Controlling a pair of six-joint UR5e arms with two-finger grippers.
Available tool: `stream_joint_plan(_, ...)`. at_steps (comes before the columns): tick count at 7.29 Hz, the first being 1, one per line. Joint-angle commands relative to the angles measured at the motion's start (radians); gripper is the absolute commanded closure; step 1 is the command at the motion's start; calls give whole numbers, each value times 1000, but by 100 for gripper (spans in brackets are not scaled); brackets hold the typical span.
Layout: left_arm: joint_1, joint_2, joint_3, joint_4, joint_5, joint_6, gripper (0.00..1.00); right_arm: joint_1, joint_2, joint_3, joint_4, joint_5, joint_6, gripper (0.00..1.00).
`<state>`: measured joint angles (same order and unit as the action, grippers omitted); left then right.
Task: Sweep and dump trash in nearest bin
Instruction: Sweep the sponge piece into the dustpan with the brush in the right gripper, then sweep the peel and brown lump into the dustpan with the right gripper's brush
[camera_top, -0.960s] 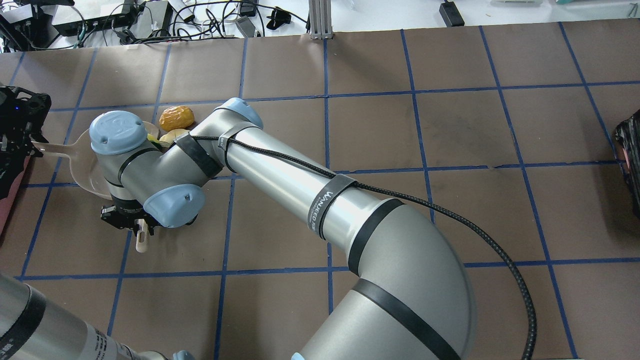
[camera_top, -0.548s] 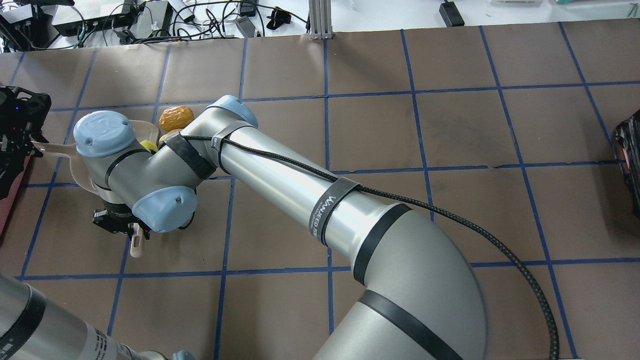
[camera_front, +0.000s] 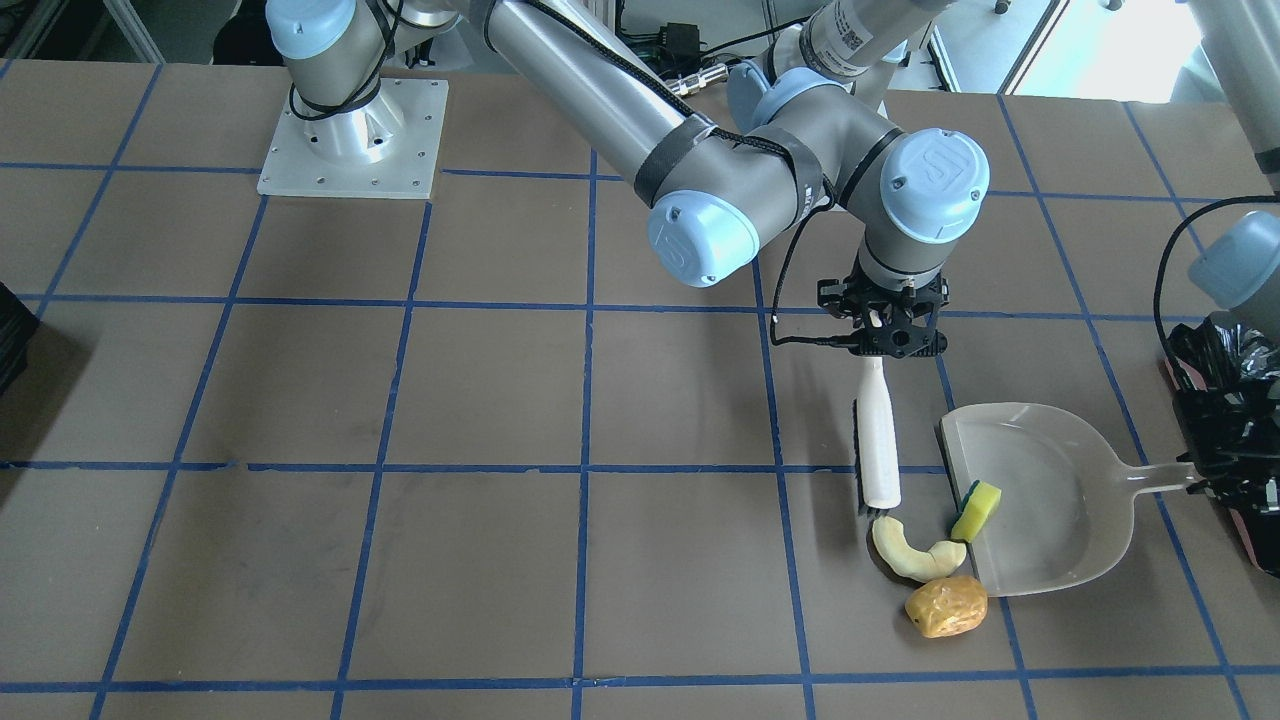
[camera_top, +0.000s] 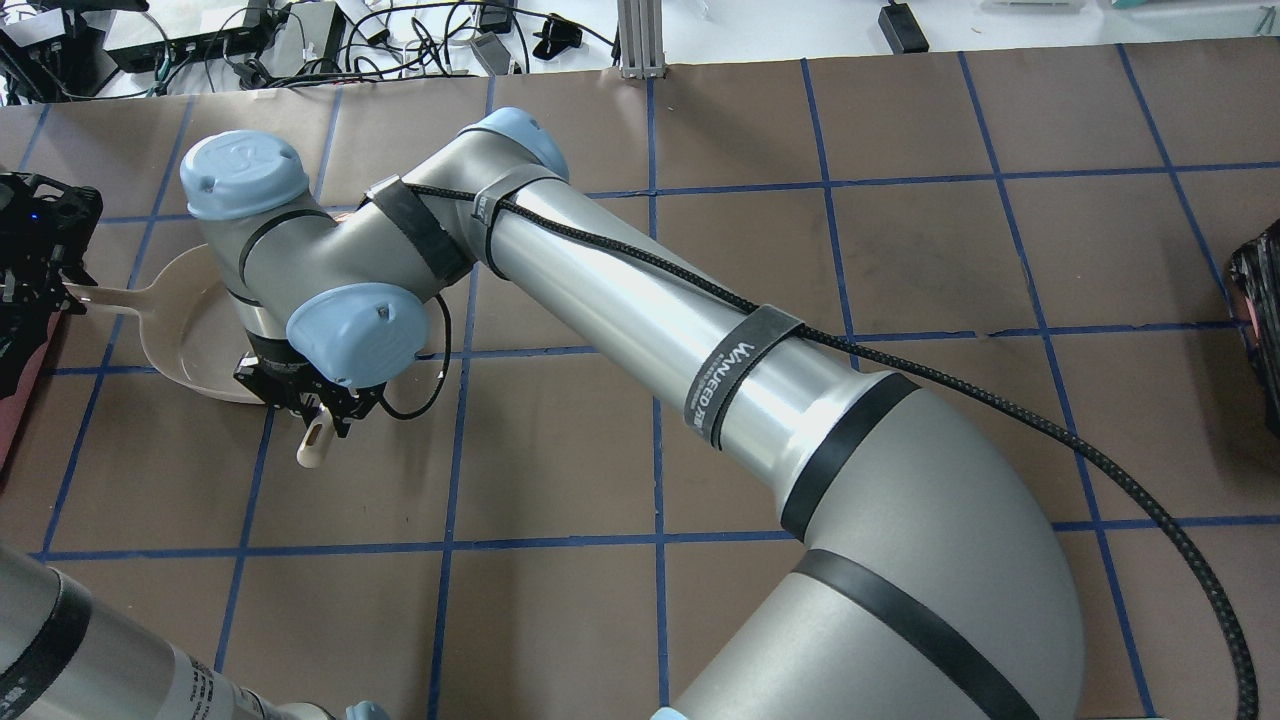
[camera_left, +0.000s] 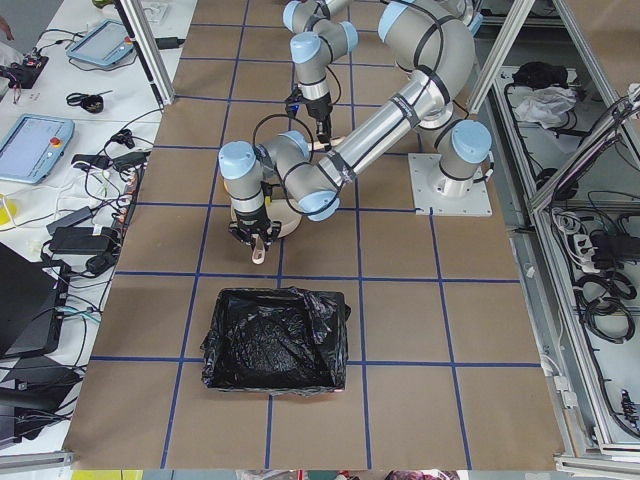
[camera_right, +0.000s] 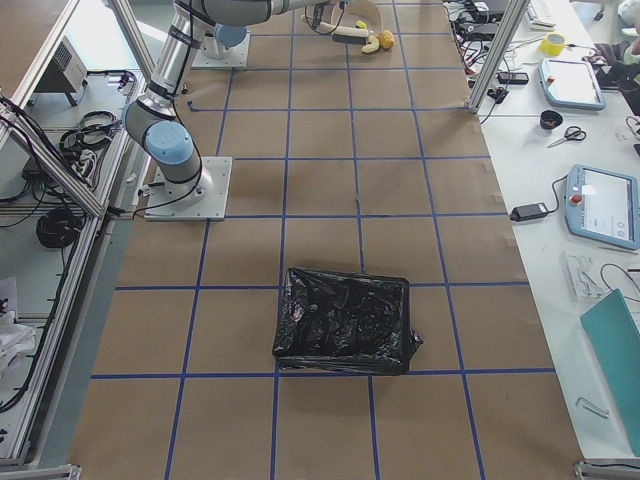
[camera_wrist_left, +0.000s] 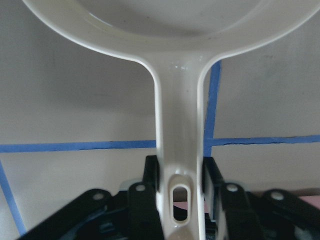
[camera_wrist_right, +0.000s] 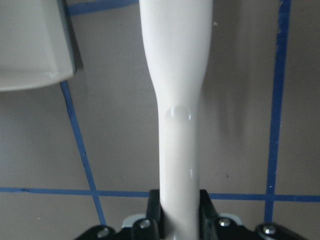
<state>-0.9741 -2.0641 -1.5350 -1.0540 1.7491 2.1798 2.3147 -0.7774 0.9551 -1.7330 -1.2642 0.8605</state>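
In the front-facing view my right gripper (camera_front: 886, 342) is shut on the handle of the white brush (camera_front: 879, 440), whose far end nearly touches the cream slice (camera_front: 912, 555). The yellow-and-green sponge (camera_front: 977, 510) rests on the lip of the white dustpan (camera_front: 1050, 500). The brown potato-like piece (camera_front: 945, 605) lies just outside the pan's corner. My left gripper (camera_front: 1200, 472) is shut on the dustpan's handle (camera_wrist_left: 180, 125). The bin (camera_front: 1225, 400) with its black bag stands right behind it. From overhead the right arm (camera_top: 330, 250) hides the trash.
A second black-lined bin (camera_right: 345, 325) stands at the table's other end, also at the overhead view's right edge (camera_top: 1258, 330). Cables and electronics (camera_top: 300, 40) line the far table edge. The right arm's base plate (camera_front: 350, 140) is bolted near the robot side.
The right wrist with the brush first slid left, then swung away from the robot and slightly right. It now covers the trash that showed overhead. The left gripper and dustpan stayed put.
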Motion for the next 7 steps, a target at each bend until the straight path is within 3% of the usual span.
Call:
stream_joint_plan(1, 0, -7, 10, 2, 1, 0, 100, -91, 10, -9, 7, -76, -32, 100)
stream_joint_plan(2, 0, -16, 13, 21, 0, 0, 100, -127, 32, -27, 4, -93, -11, 100)
stream_joint_plan(4, 0, -27, 22, 54, -2, 2, 100, -133, 191, -256, 10, -127, 87, 100)
stream_joint_plan(5, 0, -36, 53, 52, -2, 3, 100, -133, 239, -315, 21, -130, 86, 100)
stream_joint_plan(6, 0, -51, 67, 52, -6, 2, 100, -132, 251, -323, 24, -129, 54, 100)
stream_joint_plan(7, -2, -54, 69, 52, -10, 2, 100, -121, 251, -325, 70, -124, -95, 100)
